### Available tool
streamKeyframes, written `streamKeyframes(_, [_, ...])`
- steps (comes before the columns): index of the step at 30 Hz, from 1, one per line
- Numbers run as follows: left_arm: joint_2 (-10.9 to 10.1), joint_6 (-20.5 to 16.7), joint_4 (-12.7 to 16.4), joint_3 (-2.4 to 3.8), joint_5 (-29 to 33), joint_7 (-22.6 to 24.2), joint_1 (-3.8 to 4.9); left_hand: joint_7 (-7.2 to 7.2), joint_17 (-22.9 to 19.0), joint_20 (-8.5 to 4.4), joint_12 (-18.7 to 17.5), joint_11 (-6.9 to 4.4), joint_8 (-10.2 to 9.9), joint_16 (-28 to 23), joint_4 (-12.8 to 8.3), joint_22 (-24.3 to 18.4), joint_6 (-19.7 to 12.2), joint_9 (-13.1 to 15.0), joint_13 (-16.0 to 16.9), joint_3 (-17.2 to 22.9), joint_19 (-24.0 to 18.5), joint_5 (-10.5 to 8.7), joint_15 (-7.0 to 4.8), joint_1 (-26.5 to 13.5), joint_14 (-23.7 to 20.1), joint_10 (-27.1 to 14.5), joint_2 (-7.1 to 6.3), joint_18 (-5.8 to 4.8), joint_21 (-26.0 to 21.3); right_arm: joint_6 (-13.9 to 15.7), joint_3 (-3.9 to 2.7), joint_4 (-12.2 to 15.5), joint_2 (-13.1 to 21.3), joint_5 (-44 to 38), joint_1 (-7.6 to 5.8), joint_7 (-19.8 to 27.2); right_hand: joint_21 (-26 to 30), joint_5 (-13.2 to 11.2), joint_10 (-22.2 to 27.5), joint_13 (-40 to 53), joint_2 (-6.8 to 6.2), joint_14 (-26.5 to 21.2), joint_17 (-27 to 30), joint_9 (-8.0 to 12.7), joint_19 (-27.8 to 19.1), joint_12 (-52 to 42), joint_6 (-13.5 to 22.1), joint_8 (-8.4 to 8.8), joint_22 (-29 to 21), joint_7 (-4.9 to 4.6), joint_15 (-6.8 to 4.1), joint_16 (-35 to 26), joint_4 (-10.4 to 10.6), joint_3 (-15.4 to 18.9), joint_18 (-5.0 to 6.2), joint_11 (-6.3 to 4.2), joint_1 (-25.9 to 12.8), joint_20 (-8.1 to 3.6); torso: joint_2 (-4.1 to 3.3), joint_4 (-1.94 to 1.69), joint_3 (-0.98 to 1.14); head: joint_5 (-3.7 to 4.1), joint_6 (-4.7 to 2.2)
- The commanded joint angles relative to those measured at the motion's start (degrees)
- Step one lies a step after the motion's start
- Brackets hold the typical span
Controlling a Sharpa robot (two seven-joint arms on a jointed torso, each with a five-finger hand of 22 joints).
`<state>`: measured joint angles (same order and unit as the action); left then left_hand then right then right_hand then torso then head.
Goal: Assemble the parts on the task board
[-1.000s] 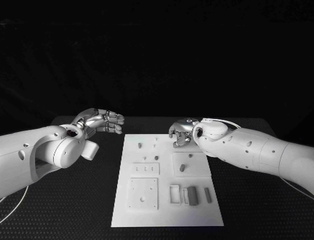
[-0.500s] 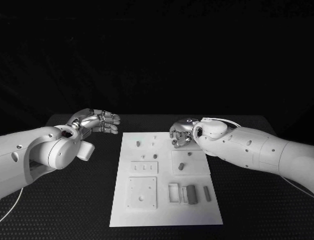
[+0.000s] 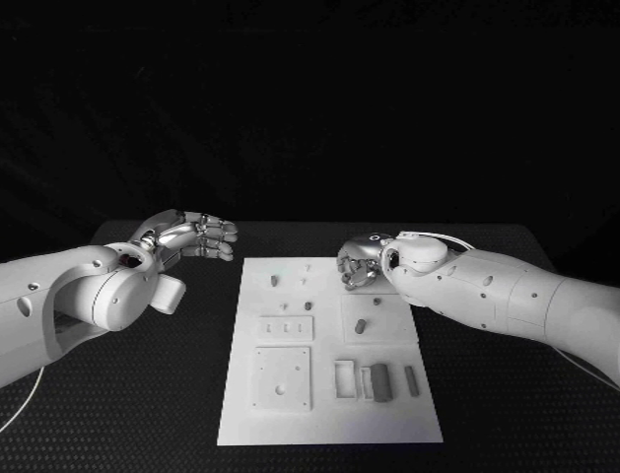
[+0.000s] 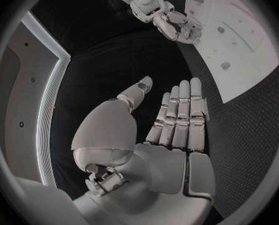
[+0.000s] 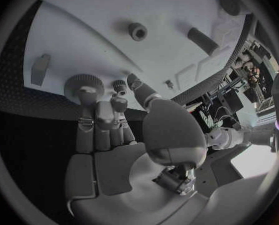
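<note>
The white task board [image 3: 395, 424] lies in the middle of the table. Small grey pegs [image 3: 274, 282] stand at its far end, and long grey parts [image 3: 380, 382] lie near its front right. My right hand [image 3: 360, 262] hangs over the board's far right corner, fingers curled down. In the right wrist view its fingertips [image 5: 86, 102] and thumb reach toward a round ribbed part [image 5: 82, 84] at the board's edge [image 5: 64, 40]. My left hand [image 3: 192, 236] hovers beside the board's far left corner, holding nothing. Its fingers [image 4: 177, 112] lie straight and flat above the mat.
A ring-shaped part [image 5: 137, 31], an oblong peg [image 5: 202, 40] and a small wedge [image 5: 41, 67] sit on the board near my right hand. A slotted block [image 3: 289, 330] and a square plate [image 3: 281, 379] take up the board's left half. Black mat [image 3: 139, 394] surrounds it.
My left hand has drifted slightly left, away from the board. My right hand stays at the far right corner with its fingers curled.
</note>
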<state>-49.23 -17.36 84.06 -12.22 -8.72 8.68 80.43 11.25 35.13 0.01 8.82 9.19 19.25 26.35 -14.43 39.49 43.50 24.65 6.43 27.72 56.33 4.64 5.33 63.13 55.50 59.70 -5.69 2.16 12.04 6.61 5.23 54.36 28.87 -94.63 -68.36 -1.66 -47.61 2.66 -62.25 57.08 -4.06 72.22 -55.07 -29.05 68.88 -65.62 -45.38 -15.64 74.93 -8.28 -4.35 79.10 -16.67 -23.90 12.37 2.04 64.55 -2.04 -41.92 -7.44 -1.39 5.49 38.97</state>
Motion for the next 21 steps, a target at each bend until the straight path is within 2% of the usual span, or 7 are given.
streamKeyframes(1, [0.1, 0.8, 0.1, 0.07, -0.4, 0.2, 0.18, 0.74, 0.1, -0.27, -0.4, 0.2, -0.3, -0.4, -0.4, 0.1, 0.1, -0.1, -0.1, 0.0, 0.3, -0.27, 0.08, -0.3, 0.5, 0.2, -0.06, 0.99, 0.3, -1.0, -0.01, -0.2, 0.1, -0.8, 0.01, -0.2, -0.4, 0.1, -0.3, 0.1, 0.61, 0.3, 0.0, -0.1, -0.1, -0.4, -0.6, -0.02, 1.4, -0.03, -0.15, 0.3, 0.0, -0.3, 2.63, -0.29, 0.1, -0.24, -0.36, -0.12, -0.04, -0.13, 0.2])
streamKeyframes(8, [0.9, 0.7, -0.5, 0.01, -0.4, 0.1, 0.17, 0.73, 0.3, -0.27, -0.4, 0.2, -0.4, -0.5, -0.3, 0.2, 0.2, -0.1, -0.1, 0.0, 0.3, -0.34, 0.09, -0.5, 0.5, 0.3, 0.01, 0.95, 0.2, -1.6, -0.01, -0.1, 0.1, -0.8, 0.03, 0.0, -0.6, 0.1, -0.4, 0.1, 1.0, 0.3, 0.0, -0.1, -0.2, -0.4, -0.9, -0.14, 1.3, 0.01, -0.19, 0.4, 0.0, -0.5, 2.63, -0.33, 0.2, -0.32, -0.74, 0.03, -0.04, -0.07, 0.13])
streamKeyframes(13, [1.4, 1.0, -1.0, -0.05, -0.3, 0.1, 0.16, 0.83, 0.5, -0.28, -0.6, 0.23, -0.4, -0.6, -0.2, 0.2, 0.1, -0.2, -0.1, 0.0, 0.3, -0.37, 0.09, -0.8, 0.5, 0.2, 0.11, 0.93, 0.2, -1.8, -0.01, -0.1, 0.1, -0.8, 0.07, -0.1, -1.1, 0.1, -0.9, 0.3, 1.26, 0.6, 0.0, -0.3, 0.0, -0.7, -1.7, -0.41, 1.3, 0.18, -0.33, 0.7, 0.0, -0.7, 2.63, -0.49, 0.2, -0.5, -0.88, -0.17, -0.02, -0.02, 0.09])
streamKeyframes(21, [1.2, 1.0, -0.9, -0.08, -0.3, 0.1, 0.16, 0.84, 0.6, -0.29, -0.6, 0.24, -0.4, -0.7, -0.2, 0.2, 0.1, -0.2, -0.1, 0.0, 0.3, -0.38, 0.09, -0.9, 0.5, 0.3, 0.14, 0.92, 0.2, -2.8, -0.01, -0.2, 0.2, -0.8, 0.07, 0.0, -1.6, 0.1, -1.3, 0.3, 2.87, 0.8, 0.1, -0.5, 0.0, -0.7, -3.4, -0.98, 1.3, 0.35, -0.48, 0.9, 0.0, -1.2, 2.63, -0.65, -0.2, -0.61, -1.11, -0.22, -0.05, 0.18, 0.14])
